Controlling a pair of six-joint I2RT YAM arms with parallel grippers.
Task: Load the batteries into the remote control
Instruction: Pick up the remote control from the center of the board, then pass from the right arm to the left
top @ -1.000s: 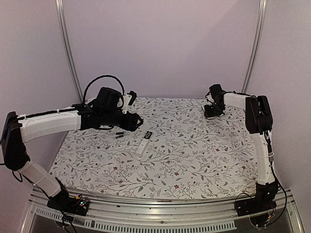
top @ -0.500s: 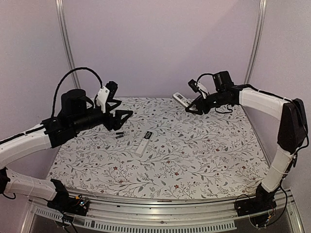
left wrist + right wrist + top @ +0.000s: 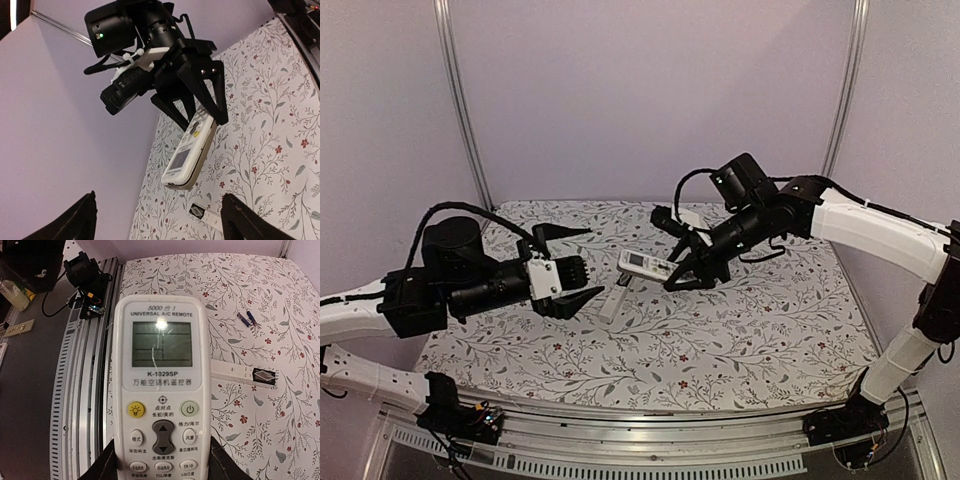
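Observation:
My right gripper point(image 3: 678, 275) is shut on the lower end of a white air-conditioner remote point(image 3: 645, 265) and holds it in the air over the middle of the table. The remote fills the right wrist view point(image 3: 160, 390), face up, with a black finger point(image 3: 107, 465) on each side. Two tiny dark batteries point(image 3: 246, 319) lie on the cloth beyond it. In the top view my left arm hides them. My left gripper point(image 3: 575, 270) is open and empty, turned sideways, facing the remote's free end point(image 3: 192, 150) from a short distance.
A slim white bar with a black end point(image 3: 612, 300) lies on the floral cloth between the grippers; it also shows in the right wrist view point(image 3: 242, 372) and the left wrist view point(image 3: 210, 216). The left arm's base point(image 3: 87, 277) stands on the rail at the near edge.
The right gripper took the remote from the back of the table and carried it forward and left into the air. The left gripper rose and turned sideways, and now faces it.

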